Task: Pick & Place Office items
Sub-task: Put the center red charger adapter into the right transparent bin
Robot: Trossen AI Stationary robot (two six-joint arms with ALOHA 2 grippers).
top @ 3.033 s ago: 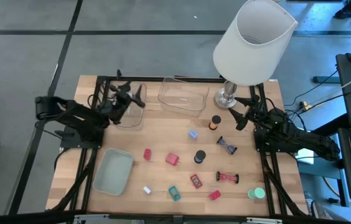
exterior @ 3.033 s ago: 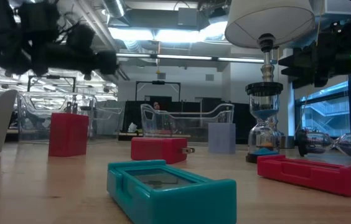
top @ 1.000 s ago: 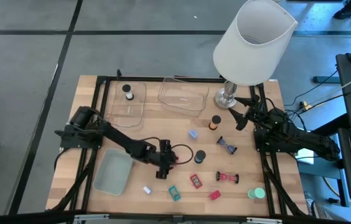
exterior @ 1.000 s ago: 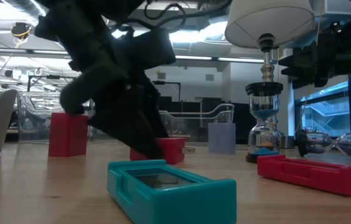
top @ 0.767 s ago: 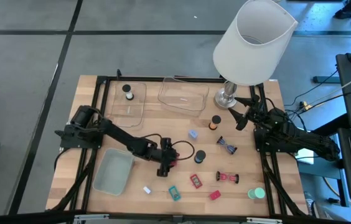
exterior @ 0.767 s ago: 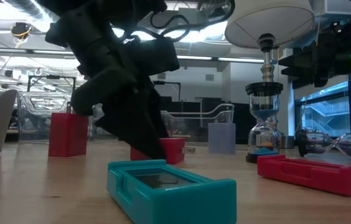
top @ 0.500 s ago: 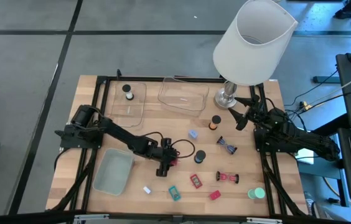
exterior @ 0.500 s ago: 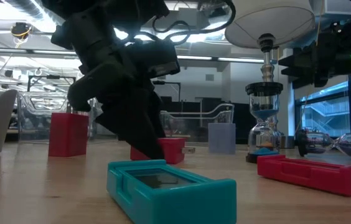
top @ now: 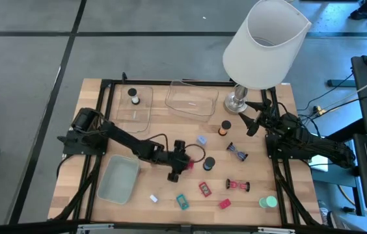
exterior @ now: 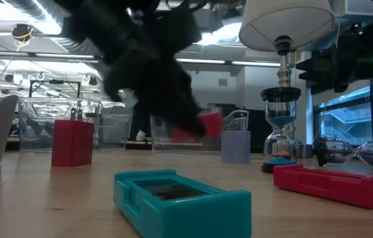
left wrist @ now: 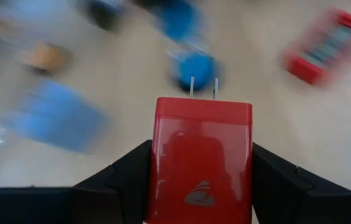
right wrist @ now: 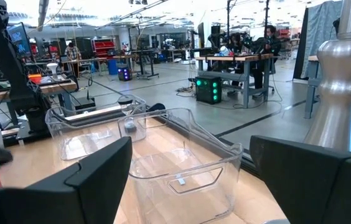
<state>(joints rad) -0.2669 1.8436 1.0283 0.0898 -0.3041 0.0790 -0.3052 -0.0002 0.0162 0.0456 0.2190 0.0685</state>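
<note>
My left gripper (top: 182,163) is over the middle of the table, shut on a red plug-like block (left wrist: 201,155) with two metal prongs (left wrist: 203,86). In the low view that block (exterior: 206,124) hangs in the air, blurred. On the wood lie a teal block (top: 181,202), a small red block (top: 153,161), a flat red piece (top: 204,189), a blue block (top: 201,140), black caps (top: 209,164) and a small white piece (top: 153,198). My right gripper (top: 251,121) waits open by the lamp base, touching nothing. My left gripper pinches the red block between its two fingers (left wrist: 132,171), one on each narrow side (left wrist: 159,163). The pronged end points away from the wrist. The fingers reach it slanting down from the table's left. The block is lifted clear of the table.
A pale green tray (top: 118,180) sits near the left front. Two clear trays (top: 133,109) (top: 191,99) stand at the far edge, one holding a black cap (top: 135,97). A big white lamp (top: 265,42) overhangs the far right. Hourglass-shaped pieces (top: 237,153) lie right of centre.
My left gripper, around the red block on the table a second ago, has risen and shifted a little toward the right and far edges. The red block has gone with it, lifted clear of the wood. The right arm has kept still.
</note>
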